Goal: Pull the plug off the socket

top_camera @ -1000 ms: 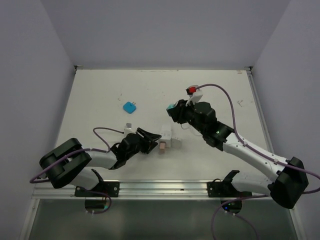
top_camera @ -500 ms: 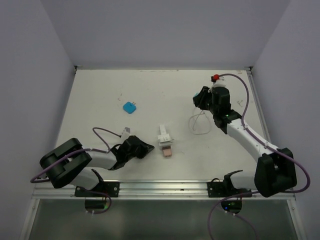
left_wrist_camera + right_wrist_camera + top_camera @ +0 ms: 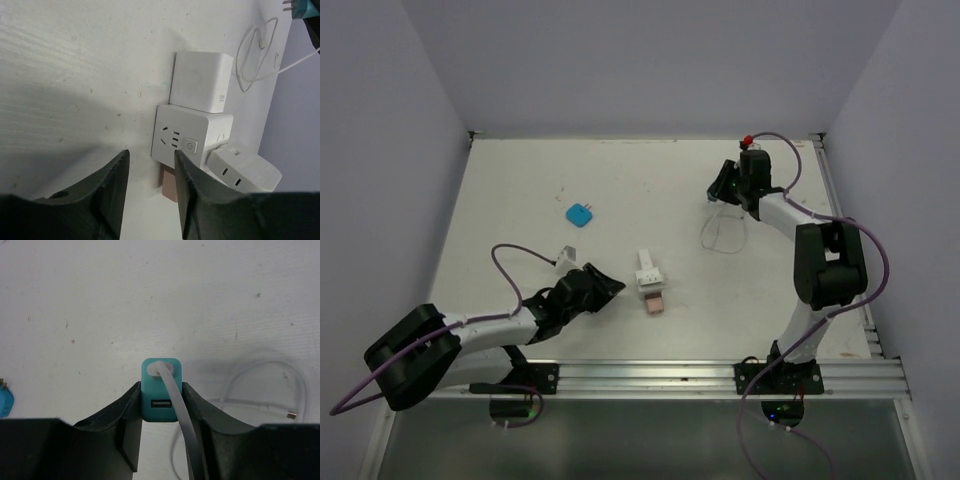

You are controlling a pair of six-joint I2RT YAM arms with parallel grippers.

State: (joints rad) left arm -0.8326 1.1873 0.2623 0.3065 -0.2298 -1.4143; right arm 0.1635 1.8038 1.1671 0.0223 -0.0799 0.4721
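Note:
The white cube socket [image 3: 192,137] lies on the table with dark slots and a power button facing my left wrist camera; it also shows mid-table [image 3: 648,272]. A white block [image 3: 201,82] and a second white block [image 3: 245,167] sit against it, and a pink piece [image 3: 657,305] lies just in front. My left gripper [image 3: 603,284] [image 3: 150,157] is open just short of the socket, with nothing between its fingers. My right gripper [image 3: 722,188] [image 3: 161,386] is shut on the teal plug [image 3: 161,392], far back right, away from the socket. The plug's white cable [image 3: 270,390] trails in a loop [image 3: 718,236].
A blue plug [image 3: 580,214] lies at the back left of the table. The small white block [image 3: 567,257] by the left arm's cable is the arm's own wrist camera. The table's back edge and side walls border the white surface [image 3: 520,190].
The right arm carried the teal plug and cable from beside the socket to the back right. The left gripper let go of the socket and backed off slightly; the socket stays mid-table.

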